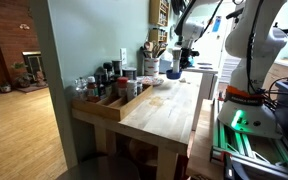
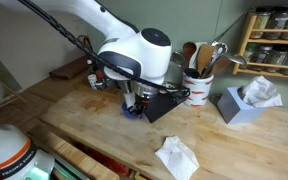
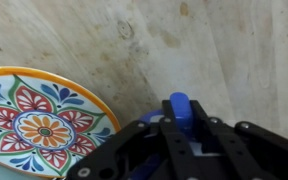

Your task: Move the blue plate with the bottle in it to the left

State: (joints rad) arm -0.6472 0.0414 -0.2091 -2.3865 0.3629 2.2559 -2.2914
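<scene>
The blue plate is held above the far part of the wooden worktop (image 3: pixel 184 40), in the gripper (image 2: pixel 134 101). In that exterior view part of the blue shows below the black fingers. In the wrist view a rounded blue edge stands between the jaws, which are narrow and pinch it. The bottle cannot be made out: the gripper covers that spot in the close views, and the long view is too small to tell.

Just left of the gripper in the wrist view lies a patterned plate (image 3: pixel 39 125) with an orange rim and red and blue flowers, flat on the wood. In an exterior view a white utensil crock (image 2: pixel 197 88) with wooden spoons stands right of the gripper, with a grey tissue box (image 2: pixel 242 105) further right and a crumpled tissue (image 2: pixel 177 157) nearer the camera. At the near left of the long exterior view, spice jars (image 1: pixel 104 80) fill a wooden tray (image 1: pixel 109 103).
</scene>
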